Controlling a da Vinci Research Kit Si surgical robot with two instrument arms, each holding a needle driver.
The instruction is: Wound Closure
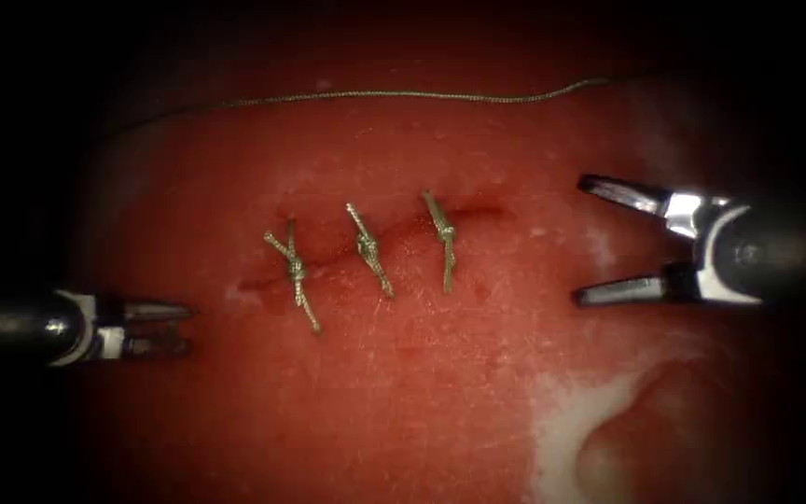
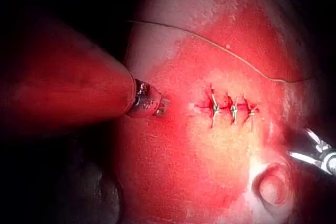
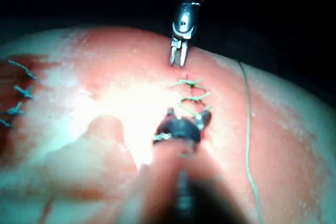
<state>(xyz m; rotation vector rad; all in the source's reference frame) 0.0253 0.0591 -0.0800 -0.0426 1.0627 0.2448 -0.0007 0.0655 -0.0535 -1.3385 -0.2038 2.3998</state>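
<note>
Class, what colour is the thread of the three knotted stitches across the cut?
The stitches are pale olive-green thread against the red tissue, best seen in the endoscope view.

Round bump (image 1: 650,439), pale patch (image 1: 566,425), dark surroundings (image 1: 11,93)

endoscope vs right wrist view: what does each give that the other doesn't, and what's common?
Endoscope view: the right pincer seen side-on, jaws spread wide and holding nothing, right of the cut.

Right wrist view: a further row of thread ends elsewhere on the tissue.

Both: the three knotted stitches across the cut, the loose thread lying on the tissue, and the left pincer, jaws slightly open and empty.
</note>
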